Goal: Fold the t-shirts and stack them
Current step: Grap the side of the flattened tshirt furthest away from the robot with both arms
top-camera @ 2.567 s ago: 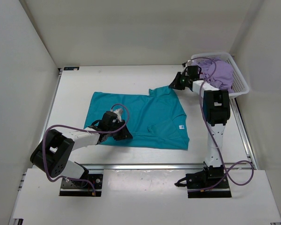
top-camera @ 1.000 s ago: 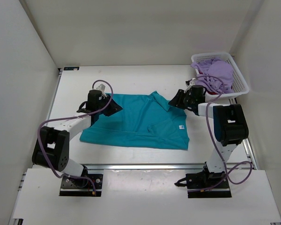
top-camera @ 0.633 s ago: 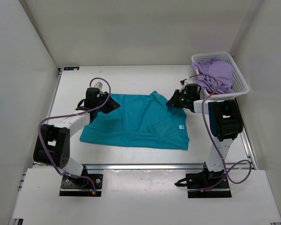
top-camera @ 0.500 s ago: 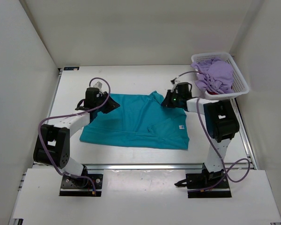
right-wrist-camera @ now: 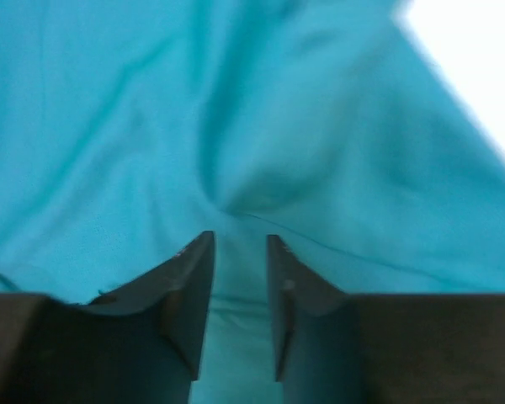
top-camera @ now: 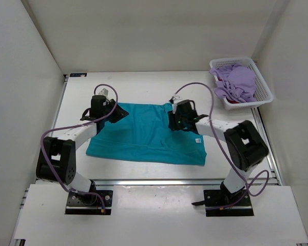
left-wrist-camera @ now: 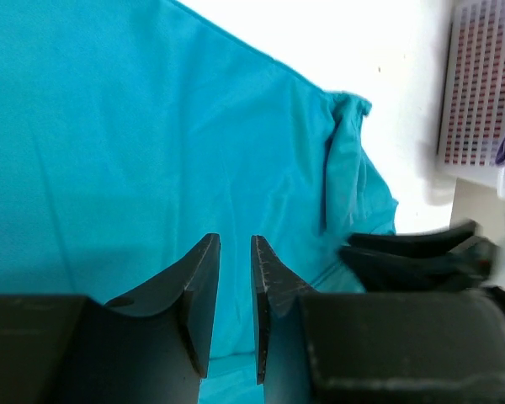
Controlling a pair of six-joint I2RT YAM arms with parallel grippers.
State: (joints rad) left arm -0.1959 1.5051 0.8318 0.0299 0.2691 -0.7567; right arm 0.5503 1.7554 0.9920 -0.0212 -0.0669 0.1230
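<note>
A teal t-shirt (top-camera: 143,136) lies spread on the white table. My left gripper (top-camera: 117,114) sits above its far left corner, jaws part open with nothing between them. My right gripper (top-camera: 174,123) is low over the shirt's right half. Its jaws (right-wrist-camera: 240,237) stand a little narrower, and a bunch of teal cloth (right-wrist-camera: 362,168) puckers into them. The shirt's right sleeve is drawn inward under that arm. A lavender t-shirt (top-camera: 238,79) is heaped in the basket, with a sliver of dark red cloth (top-camera: 235,101) under it.
The white mesh basket (top-camera: 264,87) stands at the far right corner of the table and shows in the left wrist view (left-wrist-camera: 480,84). White walls close in the table on three sides. Purple cables loop above both arms.
My right gripper has moved toward the near side and slightly left over the shirt, pulling the right sleeve inward. My left gripper moved to the far left with nothing in its jaws.
</note>
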